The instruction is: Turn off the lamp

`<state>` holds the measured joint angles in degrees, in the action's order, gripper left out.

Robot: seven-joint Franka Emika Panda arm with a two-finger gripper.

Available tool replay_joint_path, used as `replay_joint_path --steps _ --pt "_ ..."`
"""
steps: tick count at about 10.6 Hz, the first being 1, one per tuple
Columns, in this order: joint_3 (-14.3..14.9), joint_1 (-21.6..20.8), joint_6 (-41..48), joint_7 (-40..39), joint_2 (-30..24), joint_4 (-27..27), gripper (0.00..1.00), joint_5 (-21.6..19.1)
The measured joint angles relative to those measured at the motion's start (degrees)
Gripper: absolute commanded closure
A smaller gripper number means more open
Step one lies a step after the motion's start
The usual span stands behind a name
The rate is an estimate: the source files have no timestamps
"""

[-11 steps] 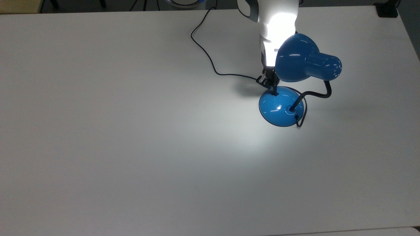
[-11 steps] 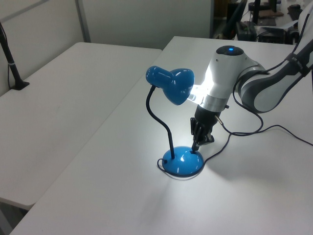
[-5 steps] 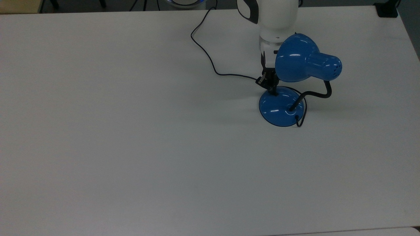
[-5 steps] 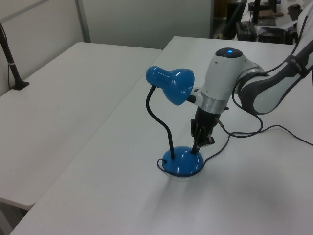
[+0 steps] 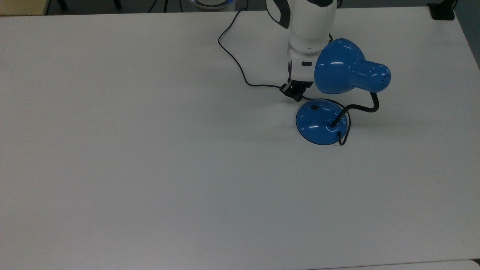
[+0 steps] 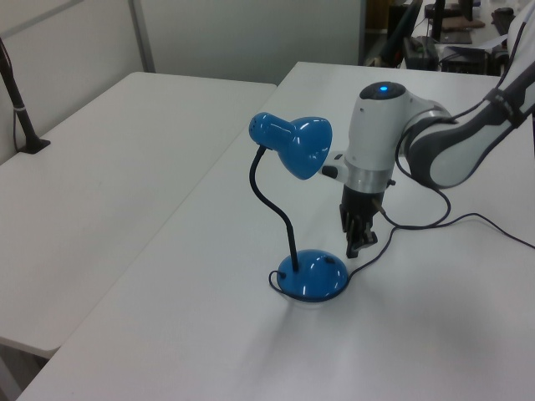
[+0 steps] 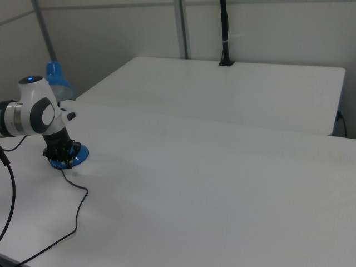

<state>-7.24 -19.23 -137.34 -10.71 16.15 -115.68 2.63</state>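
The lamp stands on the white table, unlit. Its glossy blue shade hangs above the round blue base on a black gooseneck. A small black switch sits uncovered on the base's dome. My gripper hovers just off the base rim, towards the top view's upper left, shut with nothing held. In the left view the gripper hangs to the right of the base, clear of it. In the right view the gripper partly hides the base.
The lamp's thin black cord snakes across the table to the far edge. A second cable trails from the arm over the table. Another white table with a black post stands beside this one.
The lamp's light went out after the earliest frames. My gripper then lifted off the switch and drew back towards the top view's upper left.
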Motion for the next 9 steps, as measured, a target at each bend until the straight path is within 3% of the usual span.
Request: replay_joint_path --steps 5,9 --pt "0.98 6.68 14.3 2.87 -6.88 1.23 1.0 0.12" --pt "6.07 8.73 20.78 2.98 -8.45 5.63 0.97 1.84"
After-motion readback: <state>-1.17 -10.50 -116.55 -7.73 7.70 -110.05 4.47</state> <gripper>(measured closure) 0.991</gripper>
